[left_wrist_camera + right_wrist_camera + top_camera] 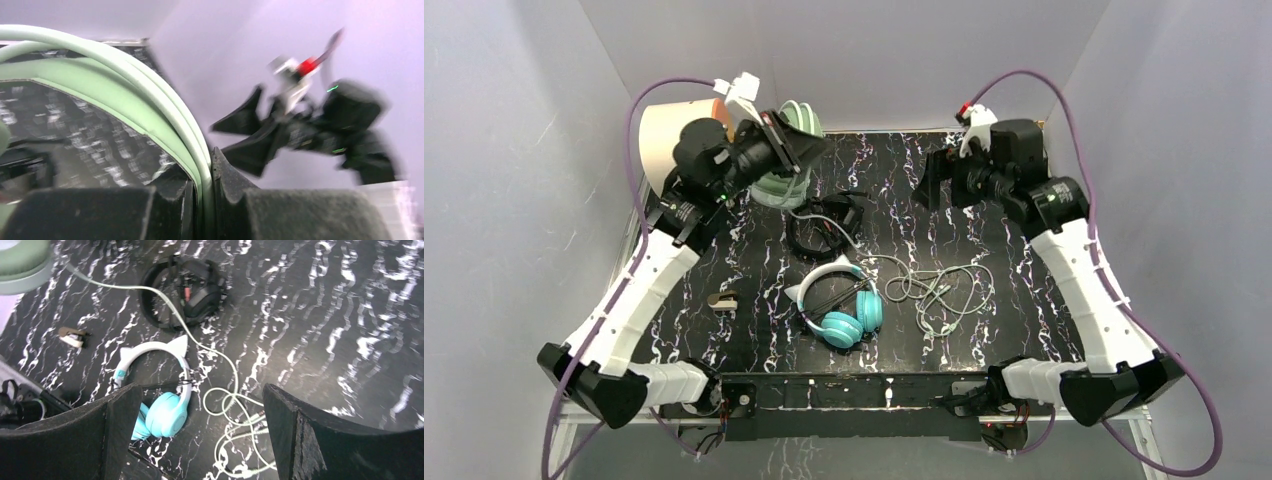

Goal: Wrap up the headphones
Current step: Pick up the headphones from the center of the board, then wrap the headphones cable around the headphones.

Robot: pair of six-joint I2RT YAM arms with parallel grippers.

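Left gripper (202, 200) clamped on the sage-green headset (125, 75) band at the far-left corner; right gripper (197, 415) wide open, empty, far right; teal headset (844, 310) and black headset (824, 225) mid-table; black marbled table (754, 270), pale grey walls (854, 60).

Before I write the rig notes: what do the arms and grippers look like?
The left arm and right arm match: white ribbed shells, black joints, looping purple cables, small green lights. The left gripper and right gripper have black, wedge-shaped fingers.

table (1034, 310): black, white-veined | small tan object (722, 300): lying left | beige drum (669, 130): far-left corner
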